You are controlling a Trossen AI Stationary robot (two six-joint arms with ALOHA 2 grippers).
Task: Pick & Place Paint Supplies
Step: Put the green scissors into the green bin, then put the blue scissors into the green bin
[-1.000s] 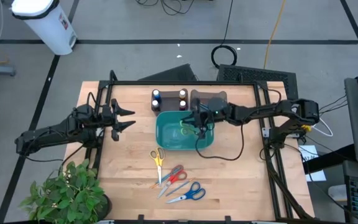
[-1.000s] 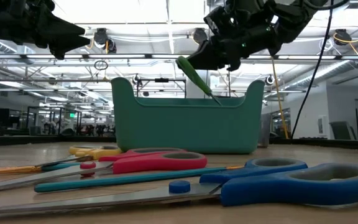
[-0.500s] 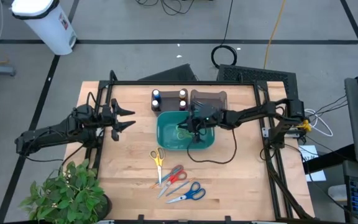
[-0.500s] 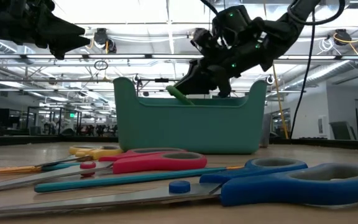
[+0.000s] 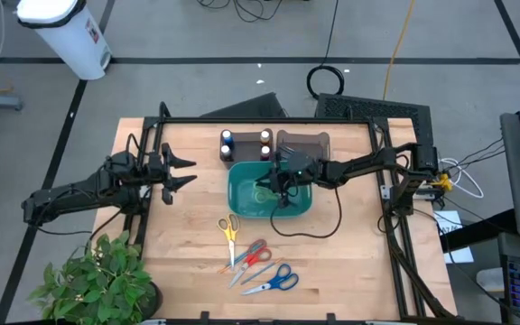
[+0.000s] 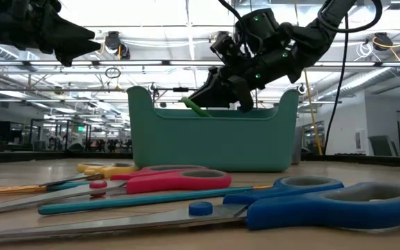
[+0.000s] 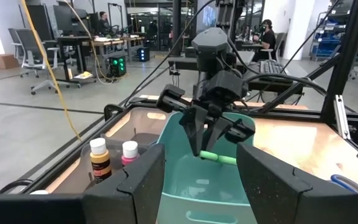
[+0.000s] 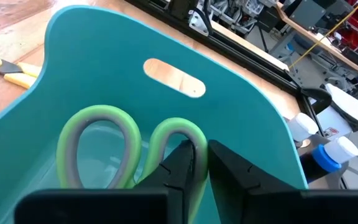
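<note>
1. Reaching into the teal bin at the middle of the tabletop, the right end effector pinches one loop of the green-handled scissors between nearly closed fingers; the scissors sit inside the bin, their handle just clearing its rim in the low view.
2. Hovering well to the left of the bin, the left end effector stands with its fingers spread and nothing between them.
3. Standing just behind the bin, on its far side from the loose scissors, are the small paint bottles: a dark-blue bottle and a white-capped bottle show from above, next to a dark tray.
4. Lying in front of the bin are the yellow-handled scissors, the red-handled scissors and the blue-handled scissors, spread on the wood.
5. Sitting at the tabletop's front-left corner, far from the bin, is a leafy plant.
</note>
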